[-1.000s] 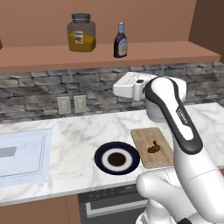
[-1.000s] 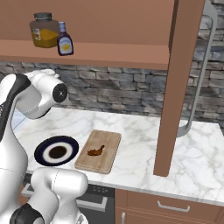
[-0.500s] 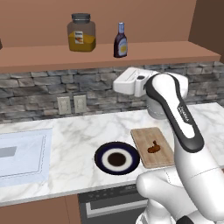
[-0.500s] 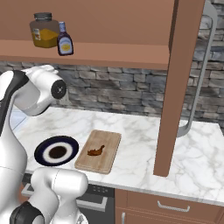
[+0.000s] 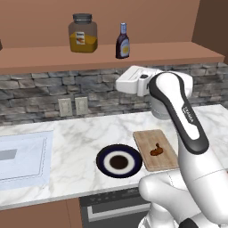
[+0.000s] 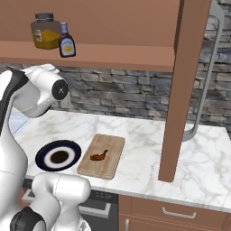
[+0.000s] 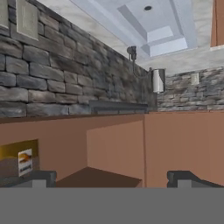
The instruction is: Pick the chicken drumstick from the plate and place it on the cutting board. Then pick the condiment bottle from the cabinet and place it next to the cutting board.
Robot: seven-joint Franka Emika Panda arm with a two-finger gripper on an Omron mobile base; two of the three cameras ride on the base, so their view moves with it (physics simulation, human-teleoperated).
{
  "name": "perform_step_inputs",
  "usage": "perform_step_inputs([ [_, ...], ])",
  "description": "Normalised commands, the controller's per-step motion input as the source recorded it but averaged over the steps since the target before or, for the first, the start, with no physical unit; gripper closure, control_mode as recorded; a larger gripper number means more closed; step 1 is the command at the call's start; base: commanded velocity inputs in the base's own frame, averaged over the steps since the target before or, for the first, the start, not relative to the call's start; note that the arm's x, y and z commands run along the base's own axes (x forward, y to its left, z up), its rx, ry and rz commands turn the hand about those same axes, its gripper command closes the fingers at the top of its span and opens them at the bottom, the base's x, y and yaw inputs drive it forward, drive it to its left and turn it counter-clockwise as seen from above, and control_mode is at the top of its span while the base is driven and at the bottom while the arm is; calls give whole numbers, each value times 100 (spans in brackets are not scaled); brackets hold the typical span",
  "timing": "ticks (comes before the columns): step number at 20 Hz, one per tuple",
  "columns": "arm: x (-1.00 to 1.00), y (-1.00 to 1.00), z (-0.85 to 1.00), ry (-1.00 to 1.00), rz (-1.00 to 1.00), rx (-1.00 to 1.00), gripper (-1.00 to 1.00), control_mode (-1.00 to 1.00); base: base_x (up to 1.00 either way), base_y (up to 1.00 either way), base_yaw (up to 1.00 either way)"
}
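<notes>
Gripper [image 7: 112,177] w/ jaws spread wide, empty, raised under the cabinet [image 5: 111,55] since the chicken drumstick [image 5: 156,151] already lies on the cutting board [image 5: 149,138], plate [image 5: 103,155] bare; condiment bottle [image 5: 123,41] upright at 12 o'clock above, prob. next grab.

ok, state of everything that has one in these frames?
drumstick: lying on the board, off the plate
board: flat on the counter, right of the plate
plate: empty
bottle: upright on the shelf, capped
jar: upright on the shelf, lid on, left of the bottle
end effector: open, empty, raised near the shelf
</notes>
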Motion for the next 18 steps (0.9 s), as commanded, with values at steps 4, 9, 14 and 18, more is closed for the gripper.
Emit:
perform_step_inputs([
  [4,0,0,7,0,0,0,-100,-100,0,0,0],
  [9,0,0,13,0,0,0,-100,-100,0,0,0],
  [14,0,0,16,0,0,0,-100,-100,0,0,0],
  [18,0,0,19,0,0,0,-100,-100,0,0,0],
])
